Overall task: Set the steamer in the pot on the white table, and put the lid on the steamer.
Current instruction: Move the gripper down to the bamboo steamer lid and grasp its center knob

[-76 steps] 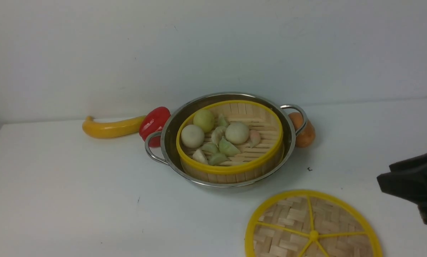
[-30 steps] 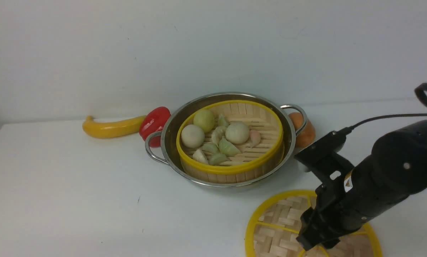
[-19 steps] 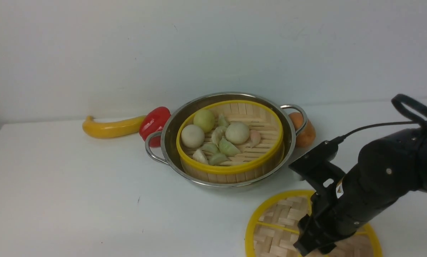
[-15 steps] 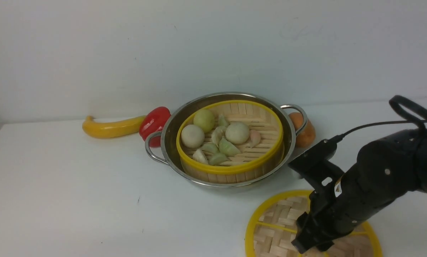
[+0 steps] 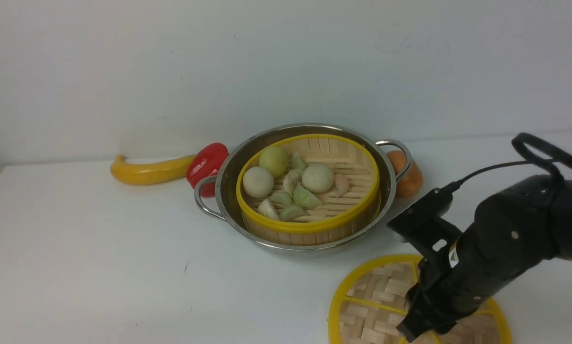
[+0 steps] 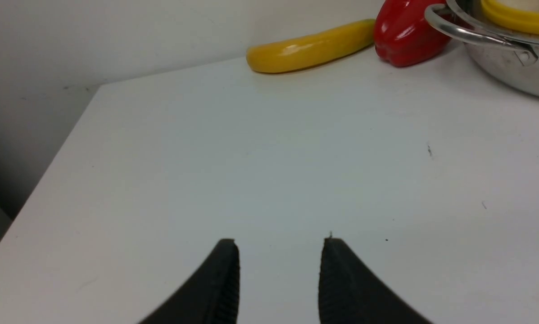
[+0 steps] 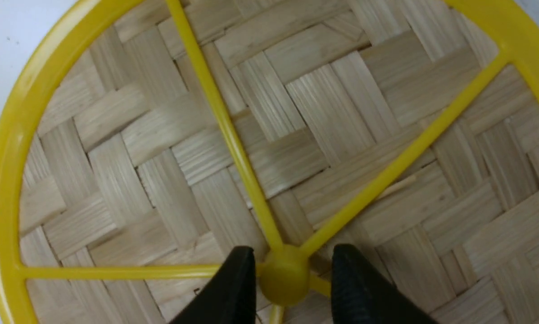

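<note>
The steamer (image 5: 309, 225), with pale buns and dumplings inside, sits in the steel pot (image 5: 229, 165) at the back middle of the white table (image 5: 99, 248). The lid (image 5: 376, 296) lies flat on the table in front of the pot, to its right. My right gripper (image 5: 415, 330) is down on the lid's middle. In the right wrist view its fingers (image 7: 240, 279) straddle the yellow centre knob (image 7: 283, 276): one touches it, the other stands a small gap away. My left gripper (image 6: 280, 243) hovers open over bare table, left of the pot.
A yellow squash (image 5: 147, 171) and a red pepper (image 5: 207, 162) lie against the pot's left handle. An orange vegetable (image 5: 408, 180) sits behind its right handle. The wall runs close behind. The table's left edge (image 6: 53, 162) shows in the left wrist view.
My right arm came in from the right and settled low over the lid's centre. In the last half second its jaws narrowed around the knob. The lid and steamer have not moved.
</note>
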`<state>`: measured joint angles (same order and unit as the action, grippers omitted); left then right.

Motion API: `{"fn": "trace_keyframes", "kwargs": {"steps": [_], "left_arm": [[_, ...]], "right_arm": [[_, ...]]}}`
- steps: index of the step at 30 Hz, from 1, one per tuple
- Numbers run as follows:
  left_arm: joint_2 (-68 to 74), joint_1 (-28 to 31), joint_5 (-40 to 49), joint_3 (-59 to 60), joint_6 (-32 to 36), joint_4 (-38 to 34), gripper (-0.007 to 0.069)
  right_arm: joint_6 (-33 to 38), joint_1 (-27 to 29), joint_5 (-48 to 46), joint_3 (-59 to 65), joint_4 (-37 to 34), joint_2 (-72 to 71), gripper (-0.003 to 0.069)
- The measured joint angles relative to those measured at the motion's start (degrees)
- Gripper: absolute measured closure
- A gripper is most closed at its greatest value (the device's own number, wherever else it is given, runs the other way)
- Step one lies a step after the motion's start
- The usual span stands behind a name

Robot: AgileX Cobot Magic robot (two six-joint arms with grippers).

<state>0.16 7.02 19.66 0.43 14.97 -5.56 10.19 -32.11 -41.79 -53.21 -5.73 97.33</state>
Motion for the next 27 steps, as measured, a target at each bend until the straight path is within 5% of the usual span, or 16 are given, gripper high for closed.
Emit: {"fn": "trace_keyframes", "kwargs": {"steps": [14, 27], "left_arm": [[0.0, 0.0, 0.0, 0.0, 0.0, 0.0, 0.0383], [0.0, 0.0, 0.0, 0.0, 0.0, 0.0, 0.0383]], "right_arm": [[0.0, 0.0, -1.0, -0.8, 1.8, 0.0, 0.0516], [0.0, 0.2, -22.7, -21.6, 9.9, -7.0, 0.0516]]}}
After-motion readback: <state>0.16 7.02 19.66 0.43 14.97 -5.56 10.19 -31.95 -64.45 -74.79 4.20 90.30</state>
